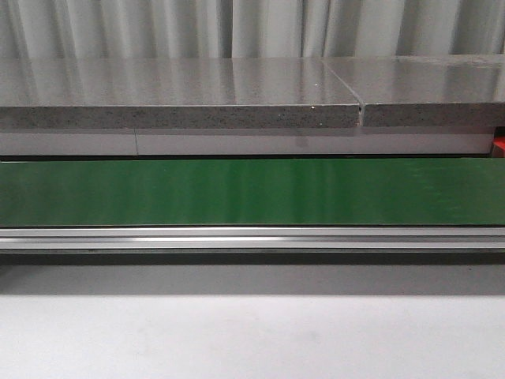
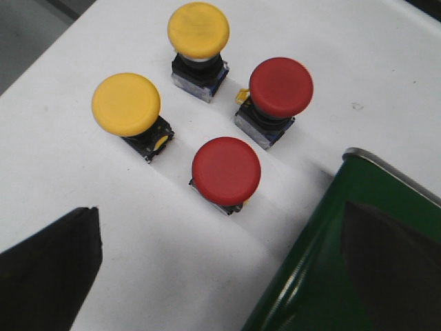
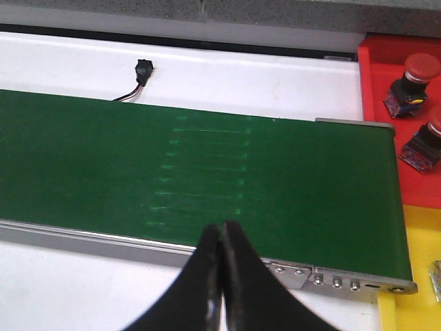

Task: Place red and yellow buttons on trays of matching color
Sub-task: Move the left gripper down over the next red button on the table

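A: Front view, near to far: bare white table (image 1: 252,339), aluminium rail (image 1: 252,237), glossy green conveyor belt (image 1: 252,192), speckled grey stone slab (image 1: 181,95), pleated curtain (image 1: 118,28) behind. No arm, no button there; only a red sliver at the far right edge (image 1: 499,147).

B: Left wrist view fills that in. Dark fingers of the left gripper (image 2: 200,276) wide apart, one finger (image 2: 48,265) over the white surface, the other (image 2: 389,258) over the belt's end. Nothing between them. Beyond, four mushroom-head buttons upright on the white table beside the belt, each on a small dark block: nearest a red button (image 2: 226,170), then a yellow button (image 2: 126,103) off to one side, a second red button (image 2: 280,87), farthest a second yellow button (image 2: 198,29). Domed matte caps, close together but apart.

A: Right wrist view: right gripper (image 3: 222,241) with black fingers pressed together, empty, hanging over the belt's near rail. Faint pale scuff lines across the green. Past the belt's end, a yellow tray (image 3: 420,276) nearer, with something small and metallic at the frame edge, too cropped to tell.

B: Farther, a red tray (image 3: 375,76) holding two red-capped buttons, one (image 3: 412,79) tilted, another (image 3: 424,143) partly cut off. Behind the belt, a small black connector (image 3: 142,69) on thin wires.
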{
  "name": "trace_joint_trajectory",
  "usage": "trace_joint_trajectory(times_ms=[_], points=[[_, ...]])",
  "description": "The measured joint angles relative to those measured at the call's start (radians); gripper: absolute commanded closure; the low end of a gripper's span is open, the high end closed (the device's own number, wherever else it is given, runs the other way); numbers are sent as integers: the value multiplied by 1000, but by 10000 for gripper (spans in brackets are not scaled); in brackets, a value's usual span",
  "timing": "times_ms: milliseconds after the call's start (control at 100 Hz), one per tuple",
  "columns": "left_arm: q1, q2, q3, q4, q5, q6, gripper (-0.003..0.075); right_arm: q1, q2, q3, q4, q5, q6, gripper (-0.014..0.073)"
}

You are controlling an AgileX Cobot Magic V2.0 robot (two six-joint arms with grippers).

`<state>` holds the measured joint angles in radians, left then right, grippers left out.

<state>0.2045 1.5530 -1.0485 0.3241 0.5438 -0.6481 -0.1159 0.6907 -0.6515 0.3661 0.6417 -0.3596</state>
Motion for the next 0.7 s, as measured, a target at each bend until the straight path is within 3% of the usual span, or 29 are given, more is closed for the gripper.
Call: trace_joint_trajectory(times_ms=[700], points=[[34, 229, -115, -32, -49, 65, 29, 0, 0, 0, 0, 0, 0, 660]])
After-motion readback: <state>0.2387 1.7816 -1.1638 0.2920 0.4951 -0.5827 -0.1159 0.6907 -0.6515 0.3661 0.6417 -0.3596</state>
